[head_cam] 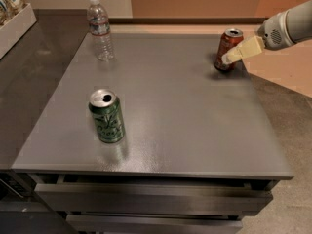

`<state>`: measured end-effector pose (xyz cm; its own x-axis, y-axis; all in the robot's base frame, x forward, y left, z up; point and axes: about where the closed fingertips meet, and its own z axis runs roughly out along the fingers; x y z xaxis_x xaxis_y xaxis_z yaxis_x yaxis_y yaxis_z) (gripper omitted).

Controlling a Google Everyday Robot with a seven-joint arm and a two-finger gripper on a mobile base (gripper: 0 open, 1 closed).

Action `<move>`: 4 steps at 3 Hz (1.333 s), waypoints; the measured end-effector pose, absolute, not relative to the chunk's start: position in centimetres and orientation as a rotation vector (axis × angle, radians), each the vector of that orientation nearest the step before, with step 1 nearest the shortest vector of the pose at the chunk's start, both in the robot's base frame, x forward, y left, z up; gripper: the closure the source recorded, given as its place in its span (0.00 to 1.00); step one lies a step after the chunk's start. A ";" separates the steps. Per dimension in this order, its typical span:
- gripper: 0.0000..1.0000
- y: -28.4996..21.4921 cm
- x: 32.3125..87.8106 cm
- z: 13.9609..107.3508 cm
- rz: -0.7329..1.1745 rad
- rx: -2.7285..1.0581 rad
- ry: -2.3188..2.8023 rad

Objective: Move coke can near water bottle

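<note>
The coke can (228,47), red with a silver top, stands upright near the far right corner of the grey table (185,111). The water bottle (100,29), clear with a white cap and a red-and-white label band, stands upright near the far left corner. My gripper (238,52) reaches in from the right edge at the coke can's height. Its cream tip is in front of the can's right side. The can rests on the table.
A green can (107,116) with a leaf pattern stands upright at the front left of the table. A white tray (17,26) with packets sits on the dark counter at far left. Drawers show under the table's front edge.
</note>
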<state>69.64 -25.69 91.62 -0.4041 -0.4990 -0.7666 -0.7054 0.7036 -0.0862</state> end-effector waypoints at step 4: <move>0.25 -24.2 74.1 89.6 0.443 -0.898 2.069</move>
<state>74.13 -24.15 89.61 -0.4109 -0.4420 -0.7974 -0.7296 0.6838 -0.0031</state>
